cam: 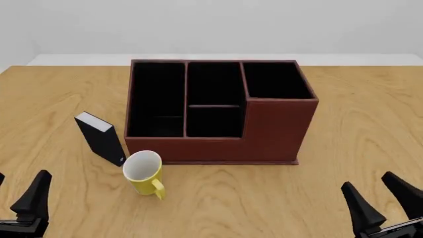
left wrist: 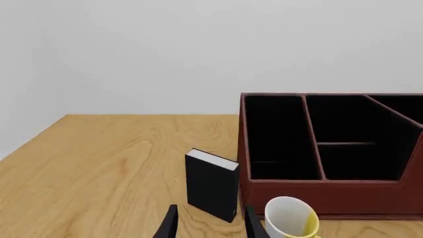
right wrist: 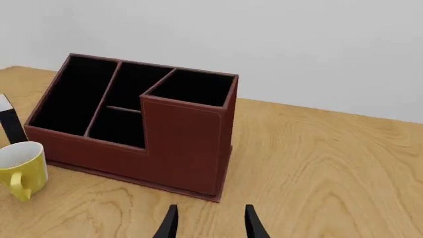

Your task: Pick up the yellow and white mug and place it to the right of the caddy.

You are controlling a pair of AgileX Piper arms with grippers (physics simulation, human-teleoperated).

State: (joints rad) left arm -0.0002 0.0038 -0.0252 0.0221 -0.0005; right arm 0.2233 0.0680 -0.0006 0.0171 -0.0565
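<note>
Resting low at the near left, the left gripper (cam: 17, 201) has its jaws apart, holding nothing. A small black book-like block (cam: 100, 138) stands beside the yellow and white cylindrical mug (cam: 143, 172), upright just left of the large reddish-brown rectangular caddy (cam: 218, 111) on the wooden table (cam: 357, 119). At near right, the right gripper (cam: 383, 198) is likewise spread and unladen.

Worktop (cam: 357, 114): flat surface with a light wood-grain finish, extending across the full front view. Its far edge meets a plain white wall (cam: 211, 25).

Black block (cam: 100, 138): small, book-like, with a white top face and black sides. It stands on end on the worktop, leaning slightly in the front view, toward the left side of the worktop and well short of its far edge. The wrist views show the same narrow white top face.
</note>
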